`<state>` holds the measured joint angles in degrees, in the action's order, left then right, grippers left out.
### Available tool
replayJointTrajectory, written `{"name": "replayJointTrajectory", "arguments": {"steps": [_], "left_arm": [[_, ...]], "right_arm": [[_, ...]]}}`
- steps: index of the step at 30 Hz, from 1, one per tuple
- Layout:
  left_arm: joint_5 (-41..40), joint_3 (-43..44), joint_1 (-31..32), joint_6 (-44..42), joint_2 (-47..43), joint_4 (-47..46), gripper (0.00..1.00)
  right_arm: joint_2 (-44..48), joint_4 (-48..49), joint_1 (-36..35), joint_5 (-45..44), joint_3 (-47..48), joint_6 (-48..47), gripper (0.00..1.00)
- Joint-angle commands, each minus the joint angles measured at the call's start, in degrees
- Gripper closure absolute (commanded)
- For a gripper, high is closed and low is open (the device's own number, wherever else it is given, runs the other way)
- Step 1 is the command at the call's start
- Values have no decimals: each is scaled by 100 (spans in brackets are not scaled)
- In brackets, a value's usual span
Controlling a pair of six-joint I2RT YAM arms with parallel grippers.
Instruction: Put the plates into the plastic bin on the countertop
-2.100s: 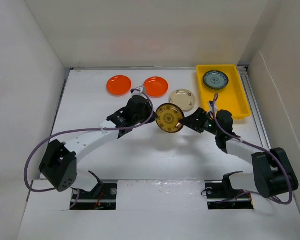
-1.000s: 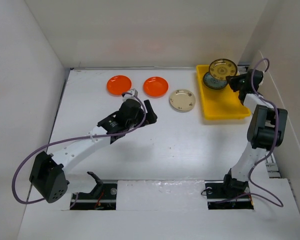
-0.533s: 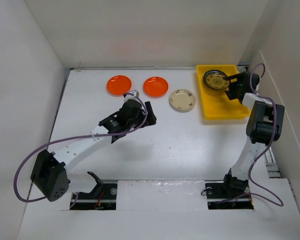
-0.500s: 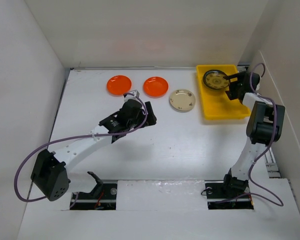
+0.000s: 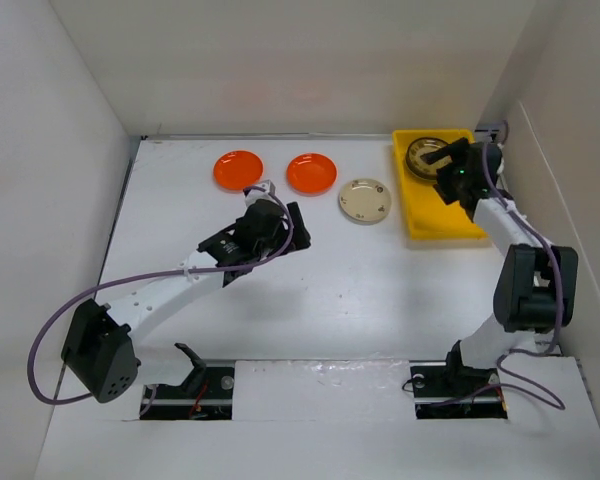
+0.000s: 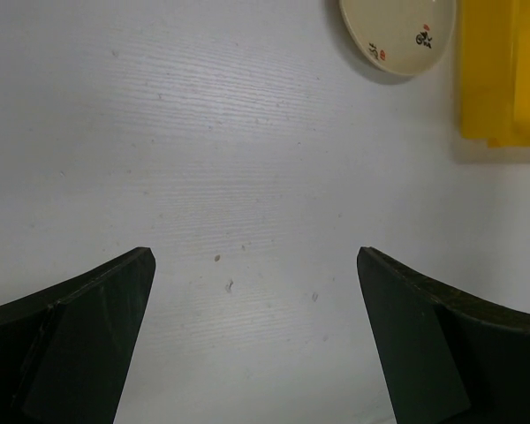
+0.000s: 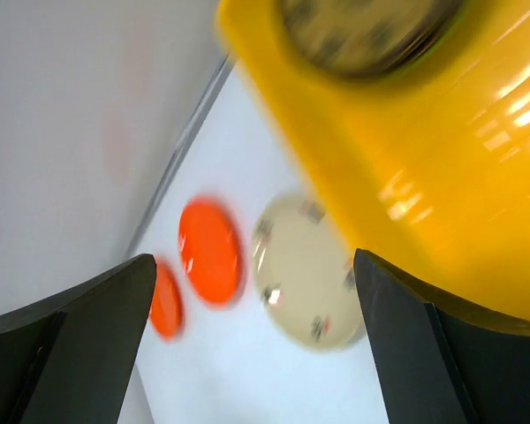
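Observation:
In the top view the yellow plastic bin [image 5: 458,205] sits at the back right of the white countertop [image 5: 360,290]. A brown-gold patterned plate [image 5: 426,152] lies in its far end. My right gripper [image 5: 444,163] hovers just beside that plate, open and empty. Its wrist view shows the same plate [image 7: 367,35] in the bin [image 7: 442,177]. The cream plate [image 5: 364,200] and two orange plates [image 5: 311,173] [image 5: 237,169] lie on the countertop. My left gripper [image 5: 298,228] is open over bare surface near the middle. Its wrist view has the cream plate [image 6: 397,35] ahead.
White walls close in the countertop on the left, back and right. A metal rail [image 5: 515,220] runs along the right edge beside the bin. The right wrist view is blurred by motion. A corner of the bin [image 6: 503,71] shows in the left wrist view.
The right gripper opened and let the brown-gold plate go into the bin. It then swung left. The left arm has barely moved.

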<state>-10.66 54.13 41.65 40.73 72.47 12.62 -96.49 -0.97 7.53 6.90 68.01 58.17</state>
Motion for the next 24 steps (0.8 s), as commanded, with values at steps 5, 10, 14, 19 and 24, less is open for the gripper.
{"name": "replayJointTrajectory", "arguments": {"steps": [5,10,14,19,24], "left_arm": [[-613,291,-68,435,-84,179,0],[124,64,-605,549,39,-233,0],[125,-112,-605,603,-22,-348,0],[300,-306,-605,472,-470,-348,0],[354,-429,-605,199,-935,-172,0]], "right_arm": [[1560,562,-2104,-908,-1622,34,1],[1818,1194,-3195,-1981,-2528,931,4],[1274,1485,-3600,-2639,-2591,1599,12],[177,1486,-3653,-2983,-2222,2775,19],[-536,1600,-3496,-2994,-1924,3393,23]]}}
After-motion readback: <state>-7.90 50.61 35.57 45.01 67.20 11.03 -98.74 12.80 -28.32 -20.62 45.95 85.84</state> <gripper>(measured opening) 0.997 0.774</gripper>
